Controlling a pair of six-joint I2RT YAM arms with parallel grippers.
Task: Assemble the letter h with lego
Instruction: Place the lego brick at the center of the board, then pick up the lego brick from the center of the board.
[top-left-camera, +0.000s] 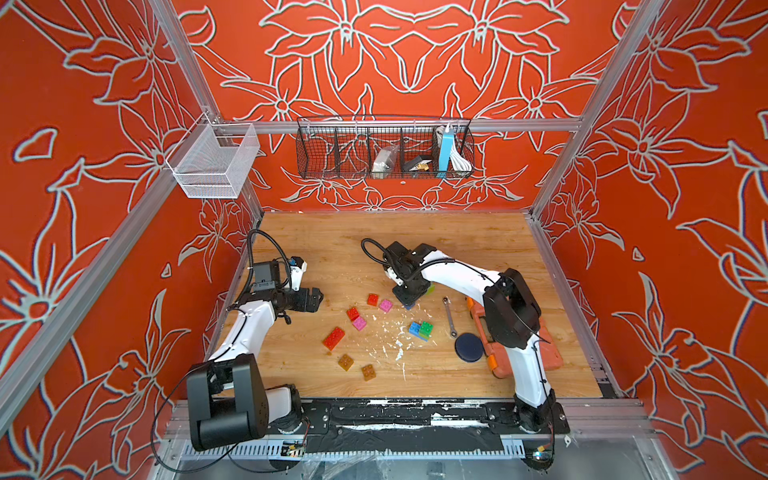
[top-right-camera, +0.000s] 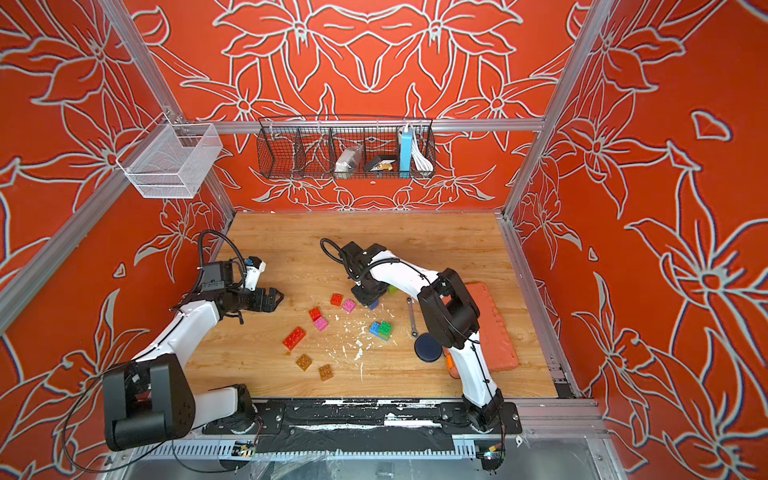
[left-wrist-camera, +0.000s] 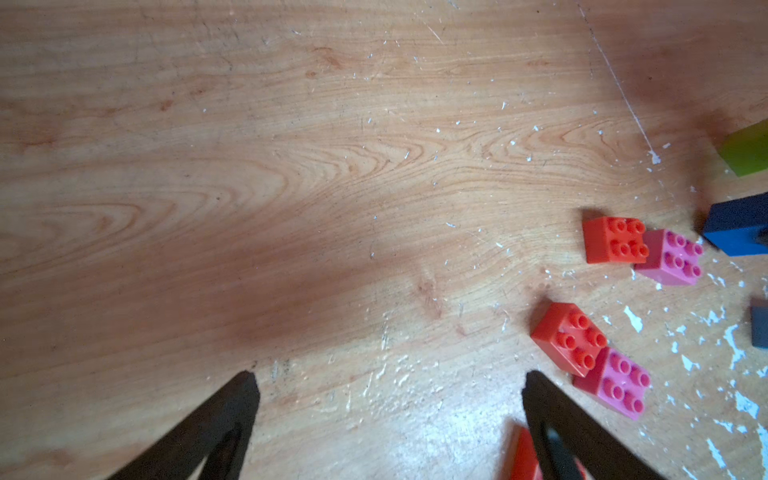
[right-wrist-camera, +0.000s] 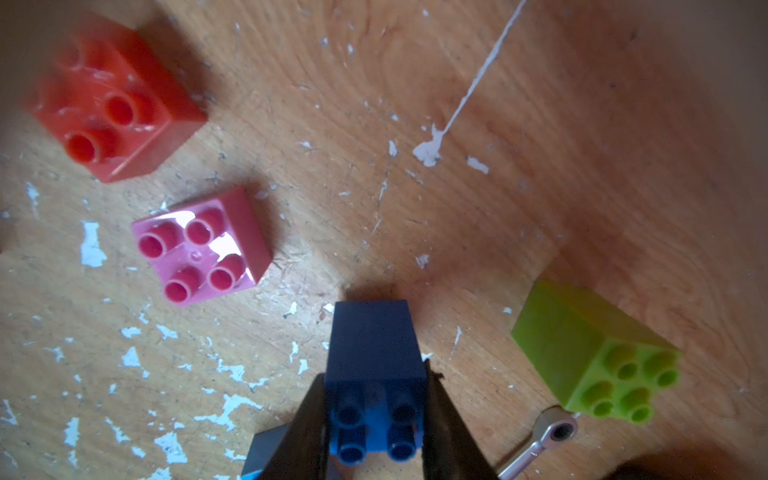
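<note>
Wooden desk, top views: the lego lay scattered across the middle of the desk (top-left-camera: 478, 249). There was a long red brick (top-left-camera: 333, 338), a near red-and-pink pair (top-left-camera: 359, 323), a far red-and-pink pair (top-left-camera: 384, 305), two amber bricks (top-left-camera: 345, 362) and a blue-and-green cluster (top-left-camera: 420, 329). Nothing resembling an h had been built.
Left arm, top views: the left gripper (top-left-camera: 318, 299) hovered by the desk's left edge, jaws wide apart and empty, well apart from every brick.
Right arm, top views: the right gripper (top-left-camera: 409, 301) pointed straight down between the far red-and-pink pair and a wrench (top-left-camera: 449, 316). Only a sliver of blue showed under it, and a lime brick (top-left-camera: 431, 287) peeked out just beside it.
Left wrist view: the spread fingers (left-wrist-camera: 232, 411) framed bare wood. One finger hid most of the long red brick, and the frame edge cropped the blue and lime bricks.
Right wrist view: the blue brick (right-wrist-camera: 374, 345) sat between the jaws, studs toward the camera, with a jaw close against each side wall.
Handling, as a judgement: the bricks looked light, rigid and smooth — likely to twist or slip if pinched off-centre. The best hold would be square on two flat opposite walls, below the studs.
Hard to tell: I could not tell whether the right jaws were pressing the blue brick or merely touching it. A grey-blue shape beside one finger was too cropped to name.
</note>
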